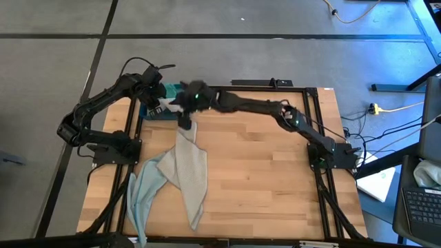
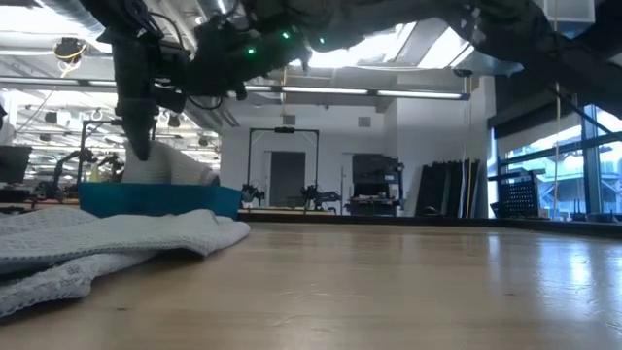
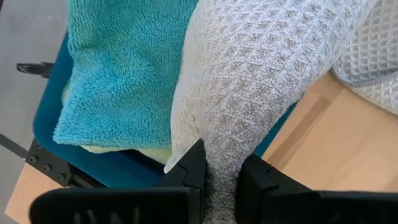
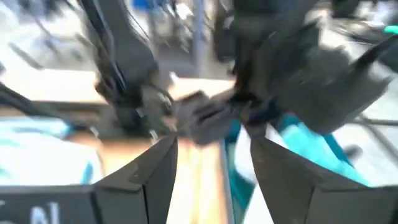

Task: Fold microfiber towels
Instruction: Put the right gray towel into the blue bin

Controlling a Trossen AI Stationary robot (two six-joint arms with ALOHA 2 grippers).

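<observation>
Overhead, table-level, two close wrist views

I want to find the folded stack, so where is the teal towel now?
In the high view, the teal towel lies in the blue tray at the table's far left edge, beside the grey towel pinched by the left end effector.

Both arms reach to the table's far-left edge.
The left gripper [image 3: 216,180] is clamped on cloth; the right gripper [image 4: 214,168], beside it, has its fingers [image 4: 155,171] spread, holding nothing.
</observation>
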